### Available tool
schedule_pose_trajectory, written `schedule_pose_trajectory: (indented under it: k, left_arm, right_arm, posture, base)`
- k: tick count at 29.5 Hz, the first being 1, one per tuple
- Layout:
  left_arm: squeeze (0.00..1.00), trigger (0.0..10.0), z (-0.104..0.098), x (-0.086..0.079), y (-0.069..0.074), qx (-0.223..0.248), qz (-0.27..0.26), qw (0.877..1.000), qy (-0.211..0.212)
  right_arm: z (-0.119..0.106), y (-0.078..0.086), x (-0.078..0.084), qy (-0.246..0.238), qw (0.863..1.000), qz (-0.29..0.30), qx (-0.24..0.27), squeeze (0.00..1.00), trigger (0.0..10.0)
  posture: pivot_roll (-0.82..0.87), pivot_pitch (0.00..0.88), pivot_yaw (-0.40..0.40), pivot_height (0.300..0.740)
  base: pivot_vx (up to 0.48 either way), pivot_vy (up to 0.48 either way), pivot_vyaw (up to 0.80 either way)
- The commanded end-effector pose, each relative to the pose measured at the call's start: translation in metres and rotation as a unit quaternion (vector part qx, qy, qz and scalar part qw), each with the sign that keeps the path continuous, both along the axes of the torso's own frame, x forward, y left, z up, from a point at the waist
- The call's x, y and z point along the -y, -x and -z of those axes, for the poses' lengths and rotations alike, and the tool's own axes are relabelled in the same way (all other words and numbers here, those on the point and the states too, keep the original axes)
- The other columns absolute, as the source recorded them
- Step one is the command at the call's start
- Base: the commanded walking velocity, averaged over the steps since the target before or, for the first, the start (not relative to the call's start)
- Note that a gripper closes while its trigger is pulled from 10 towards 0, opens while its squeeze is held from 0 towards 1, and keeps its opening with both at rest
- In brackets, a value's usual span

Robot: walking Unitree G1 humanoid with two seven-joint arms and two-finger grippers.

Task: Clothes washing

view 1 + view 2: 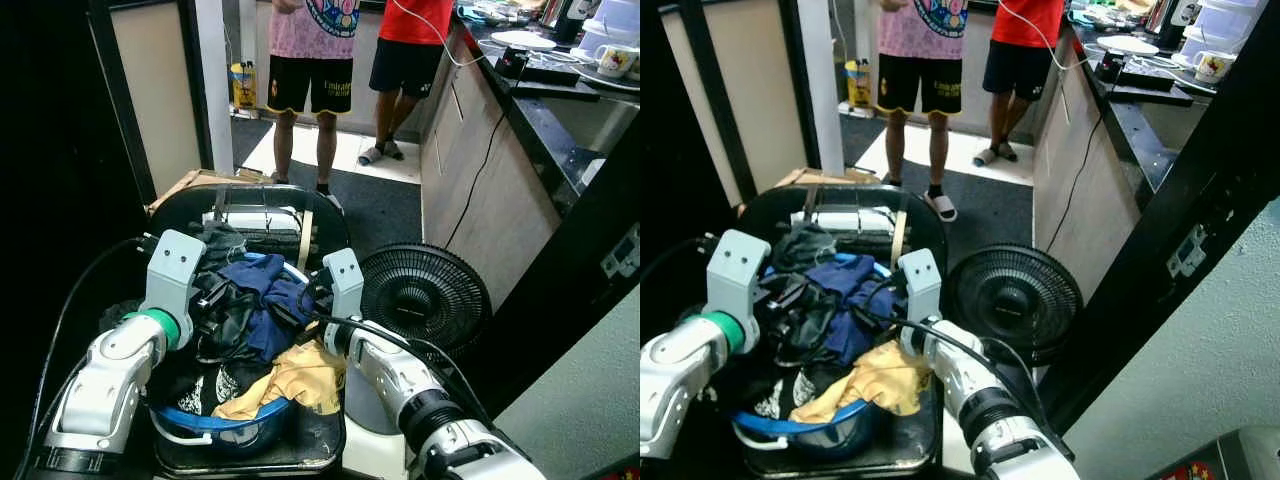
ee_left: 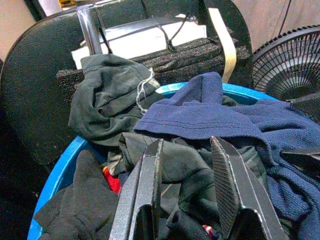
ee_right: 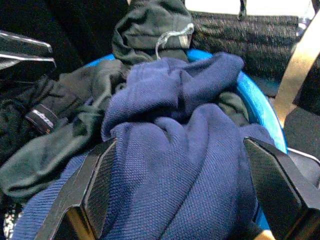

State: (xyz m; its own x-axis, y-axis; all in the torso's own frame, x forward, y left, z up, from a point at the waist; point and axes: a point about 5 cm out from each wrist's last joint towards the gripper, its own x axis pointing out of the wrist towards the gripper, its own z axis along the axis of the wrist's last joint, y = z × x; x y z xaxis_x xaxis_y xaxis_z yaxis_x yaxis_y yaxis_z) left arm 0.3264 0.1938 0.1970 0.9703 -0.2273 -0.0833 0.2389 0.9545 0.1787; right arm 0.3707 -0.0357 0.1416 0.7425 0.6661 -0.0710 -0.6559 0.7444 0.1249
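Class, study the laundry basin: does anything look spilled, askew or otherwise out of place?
Yes. The blue basin is overfilled: a yellow garment hangs over its rim on the robot's right, and a dark green garment droops over the far rim. Both grippers, left and right, have open jaws over the pile.

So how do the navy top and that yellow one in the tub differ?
The navy top sits bunched high on the pile, between the left gripper and right gripper, only the right open over it; the yellow garment lies lower, spilling over the front rim, away from both. Navy is dark, yellow bright. Both lie crumpled in the blue tub.
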Motion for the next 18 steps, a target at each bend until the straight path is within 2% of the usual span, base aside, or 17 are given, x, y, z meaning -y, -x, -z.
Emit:
schedule_pose_trajectory:
  k: [1, 13, 14, 15, 16, 18]
  left_arm:
    - [0.00, 10.0, 0.0045, 0.0005, 0.0013, -0.011, -0.001, 1.000, 0.005]
    - [0.00, 10.0, 0.0067, 0.0007, 0.0014, -0.012, -0.008, 1.000, 0.003]
    - [0.00, 10.0, 0.0066, 0.0005, 0.0008, -0.012, -0.007, 1.000, 0.000]
    - [0.00, 10.0, 0.0066, 0.0005, 0.0008, -0.012, -0.007, 1.000, 0.000]
    - [0.00, 10.0, 0.0062, 0.0009, 0.0001, -0.012, -0.006, 1.000, -0.006]
    - [0.00, 10.0, 0.0058, 0.0013, -0.0005, -0.012, -0.005, 1.000, -0.009]
  right_arm:
    - [0.0033, -0.0005, 0.0016, 0.011, 1.000, 0.006, -0.005, 0.00, 10.0]
    - [-0.0007, -0.0028, 0.0028, 0.007, 1.000, 0.004, 0.005, 0.00, 9.8]
    - [0.0002, -0.0027, 0.0031, 0.010, 1.000, 0.003, 0.005, 0.00, 3.1]
    - [0.0002, -0.0027, 0.0031, 0.010, 1.000, 0.003, 0.005, 0.00, 3.1]
    - [0.0003, -0.0030, 0.0035, 0.016, 1.000, 0.002, 0.007, 0.00, 0.9]
    - [0.0002, -0.0034, 0.0037, 0.022, 1.000, 0.002, 0.010, 0.00, 0.5]
  posture:
    - [0.02, 0.142, -0.023, 0.740]
    - [0.03, 0.138, -0.019, 0.740]
    - [0.03, 0.137, -0.016, 0.740]
    - [0.03, 0.137, -0.016, 0.740]
    - [0.04, 0.141, -0.014, 0.740]
    - [0.03, 0.142, -0.013, 0.740]
  base:
    - [0.000, 0.000, 0.00]
    - [0.000, 0.000, 0.00]
    - [0.000, 0.000, 0.00]
    - [0.000, 0.000, 0.00]
    - [0.000, 0.000, 0.00]
    - [0.000, 0.000, 0.00]
